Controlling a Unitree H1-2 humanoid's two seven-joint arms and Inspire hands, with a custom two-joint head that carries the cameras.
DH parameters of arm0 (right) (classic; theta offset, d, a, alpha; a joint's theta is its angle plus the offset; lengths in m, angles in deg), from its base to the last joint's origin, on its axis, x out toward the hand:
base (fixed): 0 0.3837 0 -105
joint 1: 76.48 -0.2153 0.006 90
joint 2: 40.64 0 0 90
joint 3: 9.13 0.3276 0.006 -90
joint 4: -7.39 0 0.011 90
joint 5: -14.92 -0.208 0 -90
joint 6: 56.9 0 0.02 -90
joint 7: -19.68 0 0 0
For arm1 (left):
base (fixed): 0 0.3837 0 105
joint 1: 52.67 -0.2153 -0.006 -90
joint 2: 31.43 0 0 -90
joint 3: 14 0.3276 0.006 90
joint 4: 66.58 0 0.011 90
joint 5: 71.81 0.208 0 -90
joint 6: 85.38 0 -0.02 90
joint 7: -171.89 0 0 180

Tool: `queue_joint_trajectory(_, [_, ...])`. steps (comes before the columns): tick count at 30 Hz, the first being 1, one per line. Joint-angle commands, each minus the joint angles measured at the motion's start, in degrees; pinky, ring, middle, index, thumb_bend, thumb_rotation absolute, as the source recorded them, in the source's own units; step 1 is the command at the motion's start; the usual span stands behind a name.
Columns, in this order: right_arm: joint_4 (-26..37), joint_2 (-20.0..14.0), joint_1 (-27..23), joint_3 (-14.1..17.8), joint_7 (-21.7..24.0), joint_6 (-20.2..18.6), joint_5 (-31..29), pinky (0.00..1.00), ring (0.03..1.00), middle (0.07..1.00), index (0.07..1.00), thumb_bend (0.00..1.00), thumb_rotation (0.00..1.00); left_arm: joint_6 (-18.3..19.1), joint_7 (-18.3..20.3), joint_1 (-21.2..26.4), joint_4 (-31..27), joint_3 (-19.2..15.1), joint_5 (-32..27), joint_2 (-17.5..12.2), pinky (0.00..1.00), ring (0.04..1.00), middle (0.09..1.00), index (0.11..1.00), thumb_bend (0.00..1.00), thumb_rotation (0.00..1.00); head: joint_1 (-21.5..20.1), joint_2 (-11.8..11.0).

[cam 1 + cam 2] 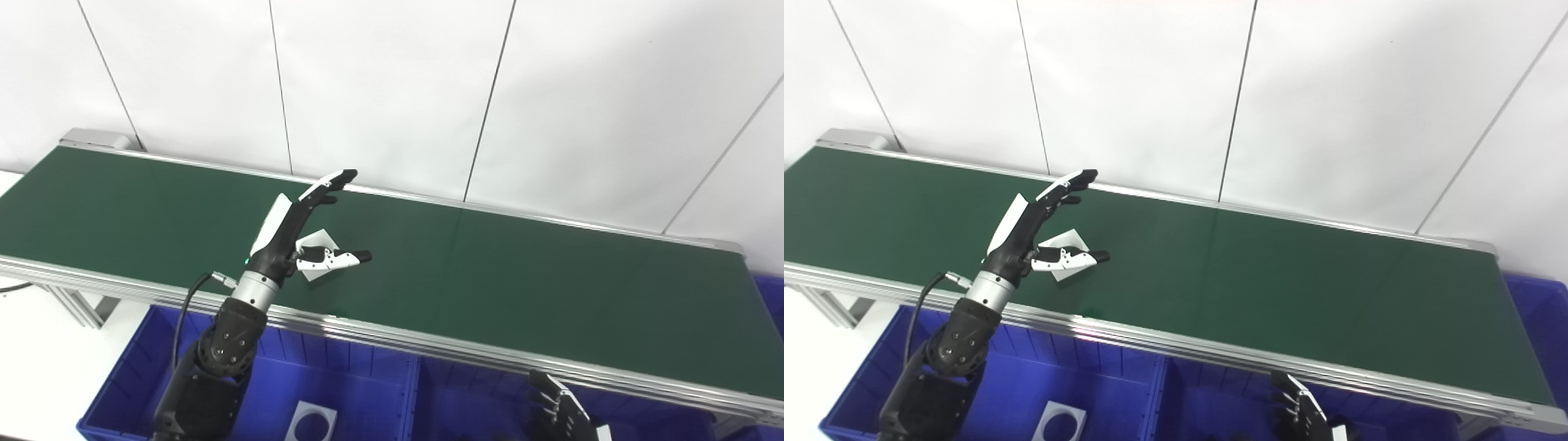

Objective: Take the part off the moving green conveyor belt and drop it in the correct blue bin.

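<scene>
The part [317, 252] is a flat white square plate lying on the green conveyor belt [490, 288], towards the belt's left half and close to its near rail. Much of it is covered by the thumb of the left hand [300, 229], so only its corners and edges show; whether it has a hole cannot be made out.

The left hand is over the part, spread wide with nothing in its grasp: its fingers [327, 184] stretch up and away towards the far side of the belt, while the thumb [334, 260] sticks out sideways to the right, low over the plate. Whether the thumb touches the plate cannot be told. The left arm rises from the bottom edge, crossing the near rail of the belt.

Below the belt's near rail stand blue bins. The left bin [141, 367] holds a white square plate with a round hole [312, 422] lying flat on its floor. Just to its right, beyond a shared wall, is a second blue bin [465, 398].

The right hand [560, 410] is low at the bottom edge, over that second bin, only partly in view; its dark fingers point upward, somewhat apart, and seem to hold nothing.

Behind the belt is a white panelled wall [392, 79].
</scene>
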Motion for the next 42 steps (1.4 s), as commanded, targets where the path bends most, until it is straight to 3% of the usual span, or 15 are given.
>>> queue_joint_trajectory(1, [1.7, 0.3, -0.6, 0.2, -0.5, 3.0, 0.2, 0.66, 0.749, 0.806, 0.781, 0.65, 0.00, 1.3, -1.8, 3.2, 0.1, 0.6, 1.6, -1.6, 0.79, 0.859, 0.894, 0.896, 0.83, 0.19, 0.0, 0.1])
queue_joint_trajectory(8, [1.5, 0.1, -0.6, 0.1, -1.4, 3.0, 0.8, 0.65, 0.728, 0.790, 0.781, 0.65, 0.00, 6.6, -2.3, 6.5, 3.7, 2.8, 4.4, -3.9, 0.79, 0.881, 0.895, 0.886, 0.92, 0.21, -0.1, 0.1])
queue_joint_trajectory(11, [1.4, 0.1, -0.6, 0.0, -1.9, 3.0, 1.1, 0.66, 0.732, 0.789, 0.781, 0.65, 0.00, 10.6, -1.5, 7.6, 4.7, 3.9, 5.7, -4.5, 0.80, 0.892, 0.893, 0.888, 0.94, 0.24, -0.3, 0.1])
queue_joint_trajectory(13, [1.4, 0.1, -0.6, -0.1, -2.4, 3.0, 1.4, 0.66, 0.735, 0.788, 0.780, 0.65, 0.00, 12.4, -0.9, 8.3, 5.6, 5.1, 6.5, -5.1, 0.95, 0.965, 0.929, 0.918, 0.93, 0.26, -0.5, 0.1])
queue_joint_trajectory(20, [1.6, 0.1, -0.2, -0.2, -3.2, 3.0, 1.9, 0.66, 0.738, 0.790, 0.780, 0.66, 0.00, 13.4, -2.2, 9.4, 9.2, 8.6, 7.9, -6.2, 1.00, 1.000, 0.977, 0.924, 0.94, 0.21, -0.7, 0.2])
queue_joint_trajectory(27, [1.8, 0.2, 0.0, -0.5, -3.6, 3.0, 1.8, 0.66, 0.739, 0.792, 0.777, 0.66, 0.00, 16.1, -3.2, 9.3, 10.0, 12.8, 13.4, -6.8, 1.00, 1.000, 1.000, 0.957, 0.94, 0.26, -0.8, 0.4])
queue_joint_trajectory(33, [1.6, 0.5, 0.0, -0.6, -4.1, 3.0, 2.0, 0.65, 0.732, 0.783, 0.774, 0.66, 0.00, 19.6, 1.2, 9.5, 9.1, 15.7, 14.3, -7.3, 1.00, 1.000, 1.000, 0.963, 0.93, 0.31, -1.0, 0.7])
queue_joint_trajectory(39, [1.7, 0.8, 0.1, -1.0, -4.5, 3.0, 2.1, 0.65, 0.731, 0.786, 0.775, 0.66, 0.00, 21.5, 1.8, 9.0, 8.4, 17.3, 14.9, -6.9, 1.00, 1.000, 1.000, 0.963, 0.93, 0.34, -1.5, 0.9])
queue_joint_trajectory(42, [1.8, 0.9, 0.2, -1.1, -4.8, 3.0, 2.4, 0.65, 0.730, 0.782, 0.775, 0.66, 0.00, 20.7, 1.0, 9.2, 9.6, 18.0, 14.5, -6.7, 1.00, 1.000, 0.993, 0.952, 0.93, 0.35, -1.6, 1.0])
